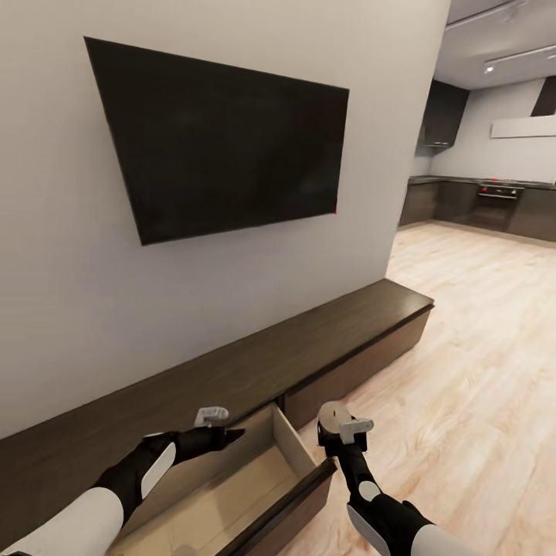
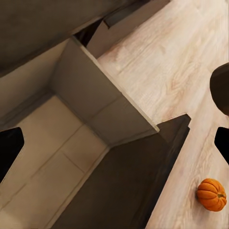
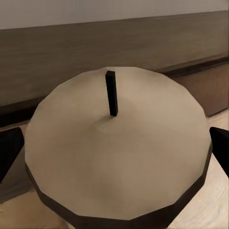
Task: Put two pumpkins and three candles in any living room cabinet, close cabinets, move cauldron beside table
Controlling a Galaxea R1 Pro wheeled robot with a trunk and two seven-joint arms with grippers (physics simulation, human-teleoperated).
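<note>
The right gripper (image 1: 337, 429) squeezes a candle (image 3: 119, 152), held just beside the open drawer (image 1: 297, 452) of the cabinet (image 1: 340, 324). The left gripper (image 1: 218, 429) hangs over the drawer, fingers apart, holding nothing. One pumpkin (image 2: 212, 194) sits on the floor (image 1: 479, 371) near the drawer.

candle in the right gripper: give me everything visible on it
The candle is a short, stubby tan-beige cylinder, waxy-looking, with a faceted rim and a thin dark unlit wick standing at the centre. The right gripper is shut on it, a finger on each side, holding it above the floor just beside the open drawer of the cabinet.
</note>
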